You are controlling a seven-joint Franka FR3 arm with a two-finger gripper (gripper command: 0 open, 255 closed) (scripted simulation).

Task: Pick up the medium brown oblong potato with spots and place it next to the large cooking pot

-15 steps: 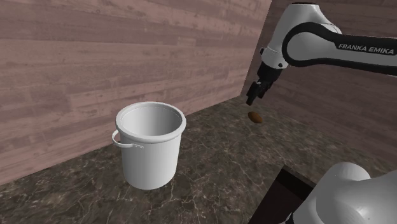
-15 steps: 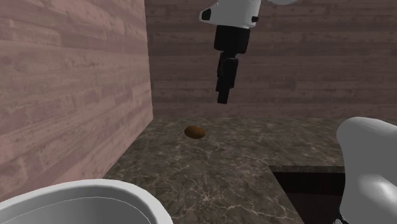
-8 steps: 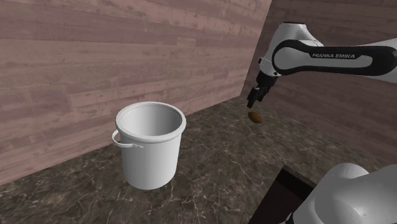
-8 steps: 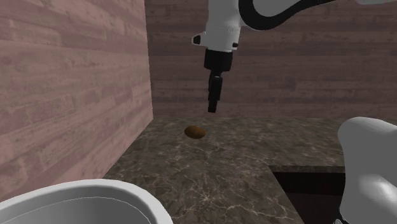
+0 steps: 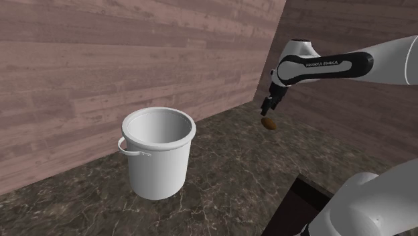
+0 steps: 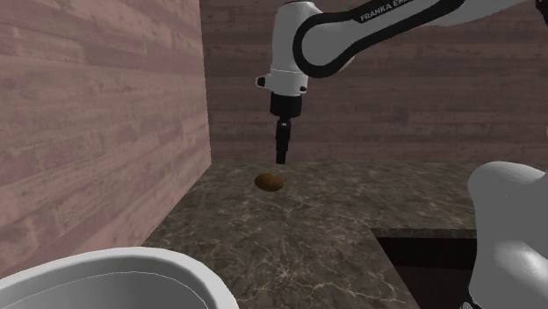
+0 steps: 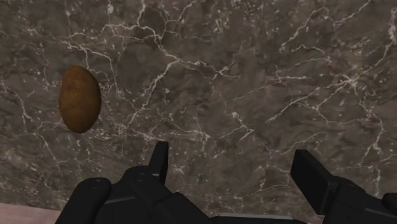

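Black from wrist to tips: found the two-finger gripper (image 7: 232,156) spread wide and clasping nothing, hung just above the brown oblong potato (image 7: 80,98) but off to one side of it. Saw that potato lying free on the dark white-veined marble counter (image 7: 267,70), outside both fingers. Noted the large white cooking pot (image 5: 159,167) well apart from the potato. Judged a straight descent risky: likely to close on bare stone, or to clip the potato and roll it away.
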